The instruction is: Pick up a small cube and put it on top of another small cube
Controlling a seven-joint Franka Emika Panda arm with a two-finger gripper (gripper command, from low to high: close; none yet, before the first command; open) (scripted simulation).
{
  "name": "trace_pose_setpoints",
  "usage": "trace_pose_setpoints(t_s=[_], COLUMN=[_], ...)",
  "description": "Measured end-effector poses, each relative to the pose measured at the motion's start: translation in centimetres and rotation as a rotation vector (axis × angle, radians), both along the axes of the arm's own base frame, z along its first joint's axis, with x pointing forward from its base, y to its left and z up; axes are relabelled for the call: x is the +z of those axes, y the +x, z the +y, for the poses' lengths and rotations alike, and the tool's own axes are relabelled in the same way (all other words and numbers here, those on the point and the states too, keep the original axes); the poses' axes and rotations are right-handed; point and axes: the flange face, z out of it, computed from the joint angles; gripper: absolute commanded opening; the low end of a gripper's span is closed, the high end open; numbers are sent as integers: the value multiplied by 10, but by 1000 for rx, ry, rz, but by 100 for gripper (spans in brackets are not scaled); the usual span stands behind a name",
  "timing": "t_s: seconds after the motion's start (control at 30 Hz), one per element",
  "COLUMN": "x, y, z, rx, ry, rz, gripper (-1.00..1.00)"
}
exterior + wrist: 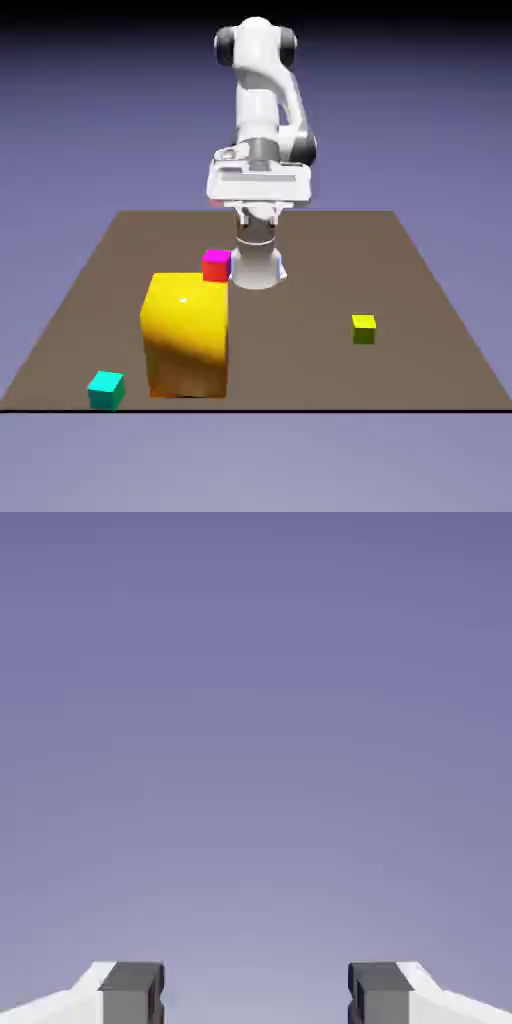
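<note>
The small cube (106,389) is tiny and teal and rests near the table's front edge at the exterior view's left. My gripper (258,186) hangs high above the table's far side, well away from that cube. In the hand view the gripper (256,997) is open, its grey fingertips (132,992) wide apart with nothing between them, and only the blue-violet backdrop lies ahead. A small yellow-green cube (364,328) lies toward the exterior view's right. A small magenta-and-red cube (216,265) sits behind the big block.
A big yellow block (185,335) stands just right of the teal cube and towers over it. The brown table (300,370) ends close in front of both. The robot's base (256,265) rises beside the magenta-and-red cube.
</note>
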Motion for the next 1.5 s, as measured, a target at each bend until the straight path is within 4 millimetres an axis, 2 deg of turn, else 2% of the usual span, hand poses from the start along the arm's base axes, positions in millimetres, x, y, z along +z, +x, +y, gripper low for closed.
trace_pose_setpoints(t_s=[0.17, 0.33, 0.57, 0.73, 1.0, 1.27, 1.33, 1.43, 1.47, 1.5], x=[-12, -33, -77, -117, -191, -272, -275, -332, -339, -339], y=[52, 98, 150, 176, 195, 190, 190, 170, 167, 167], z=[-34, -75, -142, -188, -263, -325, -327, -323, -322, -322], rx=[-43, -82, -135, -161, -194, -207, -207, -207, -208, -208], ry=[-1, 3, 18, 33, 69, 118, 120, 120, 120, 120], rz=[162, 324, 550, 712, 969, 1225, 1233, 1234, 1234, 1234], gripper=[0, 0, 0, 0, 0, 0, 0, 0, -100, -100])
